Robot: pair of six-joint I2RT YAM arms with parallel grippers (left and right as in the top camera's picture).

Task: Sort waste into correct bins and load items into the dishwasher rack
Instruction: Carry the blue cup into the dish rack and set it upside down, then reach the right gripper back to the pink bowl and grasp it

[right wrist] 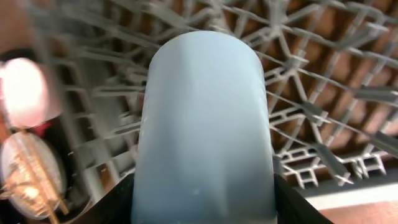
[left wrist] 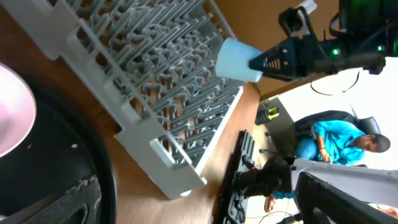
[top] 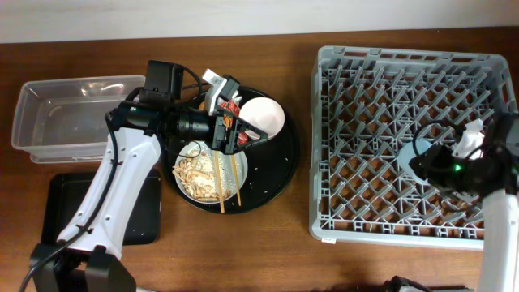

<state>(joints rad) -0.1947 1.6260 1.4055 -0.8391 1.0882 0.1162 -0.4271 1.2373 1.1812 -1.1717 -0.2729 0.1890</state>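
Observation:
My right gripper (top: pixel 419 161) is shut on the light-blue cup (top: pixel 408 153) and holds it over the grey dishwasher rack (top: pixel 340 203). The cup fills the right wrist view (right wrist: pixel 205 124) and shows in the left wrist view (left wrist: pixel 239 60). My left gripper (top: pixel 238 123) is open and empty over the round black tray (top: pixel 276 174), beside the white bowl (top: pixel 264 115) and the red wrapper (top: pixel 230 105). The grey-white plate (top: pixel 188 180) holds beige shredded scraps (top: pixel 197 167) and the chopsticks (top: pixel 229 174). The sausage piece is barely visible.
The clear tub (top: pixel 69 101) stands at the far left. The flat black tray (top: pixel 61 209) lies in front of it, partly under my left arm. A white crumpled bit (top: pixel 212 79) sits at the round tray's back edge. The rack also shows in the left wrist view (left wrist: pixel 155 93).

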